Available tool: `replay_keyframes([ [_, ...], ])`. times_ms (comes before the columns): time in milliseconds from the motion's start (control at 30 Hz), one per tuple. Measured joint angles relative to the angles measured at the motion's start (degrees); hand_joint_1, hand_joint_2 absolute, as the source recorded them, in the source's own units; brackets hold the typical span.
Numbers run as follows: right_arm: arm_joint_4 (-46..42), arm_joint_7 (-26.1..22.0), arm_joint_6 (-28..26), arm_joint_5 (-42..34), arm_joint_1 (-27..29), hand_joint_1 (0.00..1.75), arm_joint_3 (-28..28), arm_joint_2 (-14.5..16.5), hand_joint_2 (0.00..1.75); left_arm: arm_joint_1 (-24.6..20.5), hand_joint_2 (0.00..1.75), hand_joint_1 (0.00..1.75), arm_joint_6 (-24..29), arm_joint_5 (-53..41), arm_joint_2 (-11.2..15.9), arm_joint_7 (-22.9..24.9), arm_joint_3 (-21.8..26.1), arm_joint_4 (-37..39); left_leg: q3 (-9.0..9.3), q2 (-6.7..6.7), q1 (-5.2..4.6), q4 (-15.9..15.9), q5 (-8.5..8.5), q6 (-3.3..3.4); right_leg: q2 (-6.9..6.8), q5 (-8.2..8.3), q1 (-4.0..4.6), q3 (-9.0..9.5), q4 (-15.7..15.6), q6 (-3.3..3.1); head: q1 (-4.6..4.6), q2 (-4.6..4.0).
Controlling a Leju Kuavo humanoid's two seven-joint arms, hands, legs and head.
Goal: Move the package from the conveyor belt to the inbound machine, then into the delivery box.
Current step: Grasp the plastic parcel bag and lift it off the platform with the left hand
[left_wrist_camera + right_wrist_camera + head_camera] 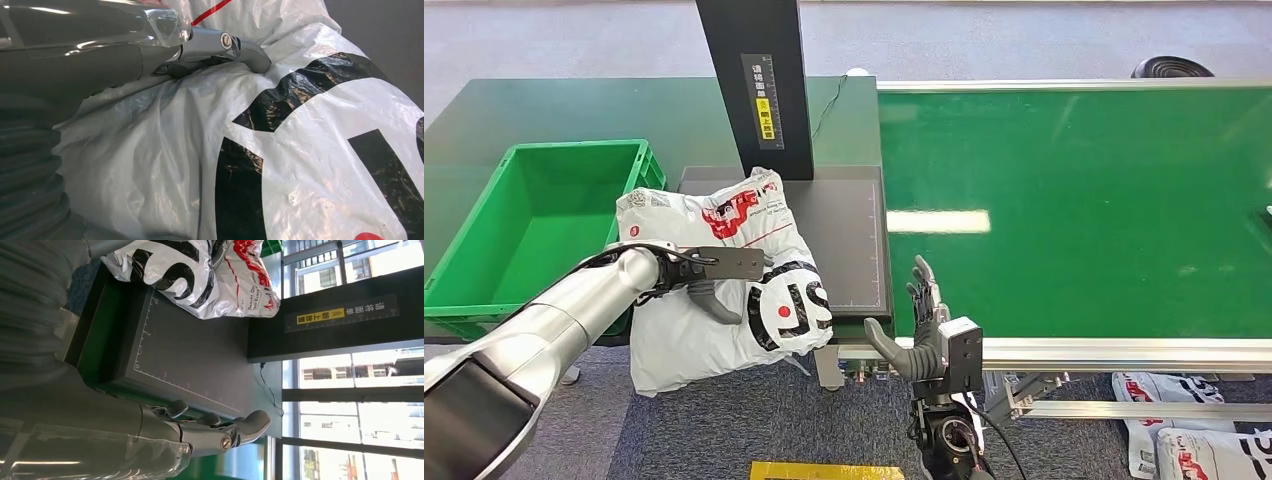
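Package (724, 280) centre-left of head frame, overhanging near-left edge of inbound machine (844, 240), lower part hanging off. Left hand (709, 275) open on it, fingers partly buried in plastic. Right hand (924, 320) lower centre, fingers spread, holding nothing. Delivery box (484, 290) far left, near corner cut off. Conveyor belt (1074, 210) right.

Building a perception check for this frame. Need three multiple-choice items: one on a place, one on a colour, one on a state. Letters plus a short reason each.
1. Where is the package?
A. on the conveyor belt
B. at the inbound machine's near left edge, overhanging it
C. inside the delivery box

2. What colour is the delivery box?
A. green
B. blue
C. yellow

3. What is the right hand doing?
A. gripping the package
B. holding nothing, fingers apart
C. pressing the belt

Key: B, the bag lies partly on the inbound machine under the left hand; A, its walls are green; B, it stands by the conveyor belt with nothing in it.
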Motion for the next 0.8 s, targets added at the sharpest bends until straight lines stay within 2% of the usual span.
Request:
replay_keyframes([
  [400,0.0,0.0,0.1,0.2,0.0,0.0,-0.1,0.0,1.75,1.8,1.75,0.0,2.1,0.3,0.0,0.0,0.8,0.4,0.58,-0.04,0.0,0.0,-0.06,0.0,-0.01,-0.06,0.0,0.66,0.0,0.05,0.0,0.0],
  [600,0.0,0.2,0.2,0.6,0.0,0.0,-0.2,0.0,1.75,3.6,1.75,0.0,5.8,1.0,-0.3,0.2,1.5,0.4,0.77,-0.07,0.0,0.0,-0.08,0.02,-0.06,-0.14,-0.01,0.89,0.0,0.1,0.0,0.0],
  [633,0.0,0.3,0.2,0.7,0.0,0.0,-0.3,0.0,1.75,4.0,1.75,0.14,6.9,1.0,-0.4,0.4,1.6,0.4,0.84,-0.11,0.0,0.0,-0.1,0.03,-0.11,-0.18,-0.02,0.97,0.0,0.12,0.0,0.0],
  [733,-0.1,0.6,0.2,1.1,0.0,0.0,-0.5,0.0,1.75,5.1,1.75,1.44,9.9,0.7,-0.9,1.0,2.1,0.4,1.11,-0.31,-0.01,0.0,-0.19,0.04,-0.3,-0.35,-0.02,1.32,0.0,0.13,0.0,0.0],
  [767,-0.2,0.7,0.2,1.2,0.0,0.0,-0.5,0.0,1.75,5.4,1.75,1.73,10.6,0.6,-1.0,1.1,2.2,0.4,1.2,-0.36,-0.01,-0.1,-0.23,0.04,-0.35,-0.41,-0.02,1.43,0.0,0.11,0.0,0.0],
  [800,-0.3,0.7,0.2,1.3,0.1,0.0,-0.5,0.0,1.75,5.6,1.75,1.75,11.1,0.6,-1.1,1.1,2.3,0.4,1.28,-0.39,-0.01,-0.1,-0.25,0.03,-0.37,-0.45,-0.02,1.52,0.0,0.08,0.0,0.0],
])
